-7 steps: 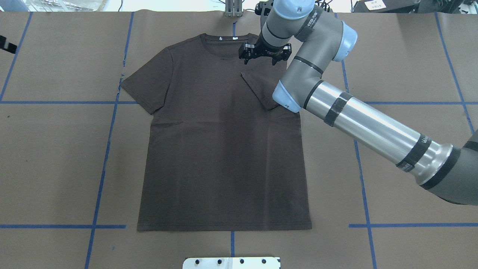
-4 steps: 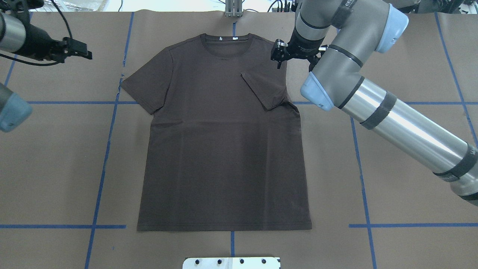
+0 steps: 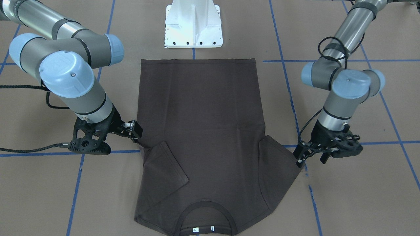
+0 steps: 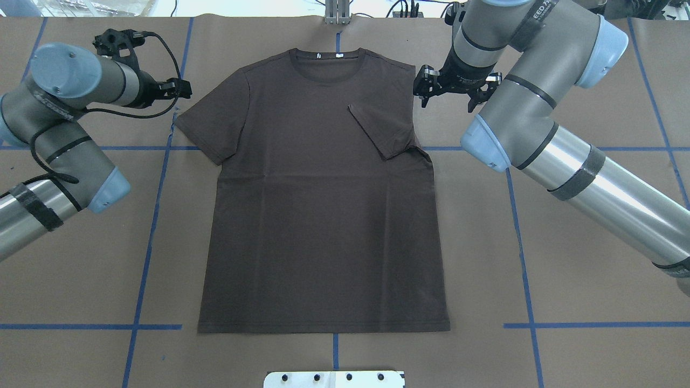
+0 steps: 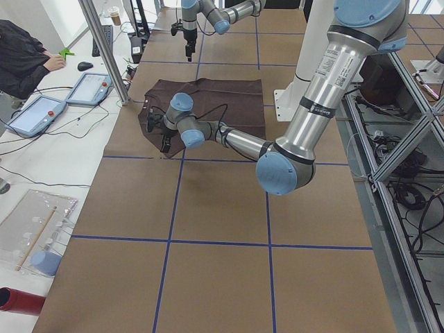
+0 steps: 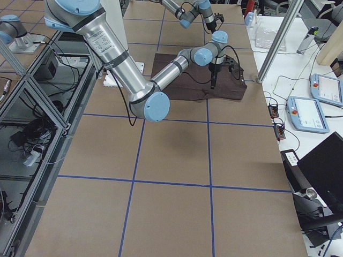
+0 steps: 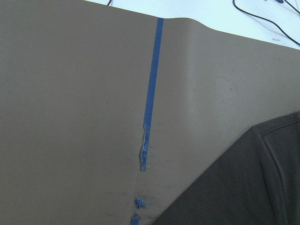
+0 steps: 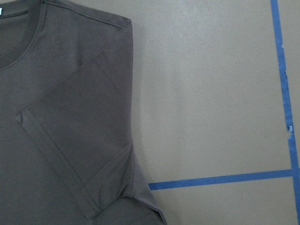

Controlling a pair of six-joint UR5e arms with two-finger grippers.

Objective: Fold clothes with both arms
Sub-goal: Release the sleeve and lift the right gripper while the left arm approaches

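Smooth dark brown T-shirt (image 4: 323, 215) lies flat, one sleeve (image 4: 380, 126) folded inward.

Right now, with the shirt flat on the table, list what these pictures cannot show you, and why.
Neck tags: print too small, overhead and front-facing views.
Collar: back rim cut off by the front-facing view's bottom edge.
Chest under the folded sleeve: covered by that sleeve in every view.
Left gripper and right gripper: out of frame in both wrist views.
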